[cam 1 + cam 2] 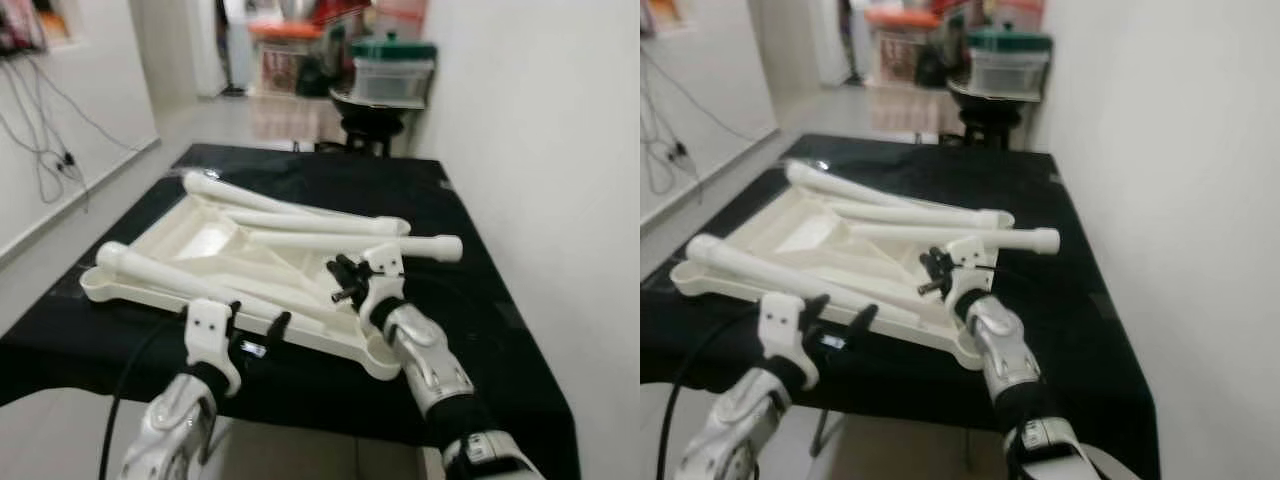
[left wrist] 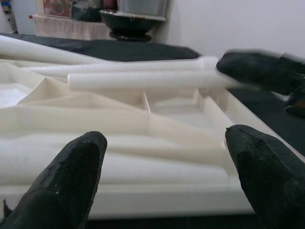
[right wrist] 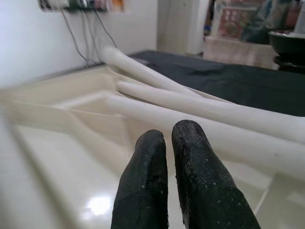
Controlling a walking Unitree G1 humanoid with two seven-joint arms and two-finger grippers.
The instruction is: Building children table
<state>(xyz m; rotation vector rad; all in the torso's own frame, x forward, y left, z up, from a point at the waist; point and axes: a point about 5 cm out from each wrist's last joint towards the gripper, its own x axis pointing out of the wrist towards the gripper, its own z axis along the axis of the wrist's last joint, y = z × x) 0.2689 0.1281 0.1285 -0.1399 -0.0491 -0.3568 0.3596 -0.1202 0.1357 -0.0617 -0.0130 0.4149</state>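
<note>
Left eye view: cream ribbed tabletop (image 1: 200, 245) upturned.

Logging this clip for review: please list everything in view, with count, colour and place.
Tabletop panel: one, cream, lying underside up on the black-covered surface.
Table legs: four, cream, lying loose across the panel.
Black cover: one, over the work surface.
Storage boxes: several, one green-lidded, stacked at the far end of the room.
Cables: several, dark, hanging on the left wall.
Left end effector: one, black fingers open, at the panel's near edge.
Right end effector: one, black fingers shut, over the panel beside a leg.
</note>
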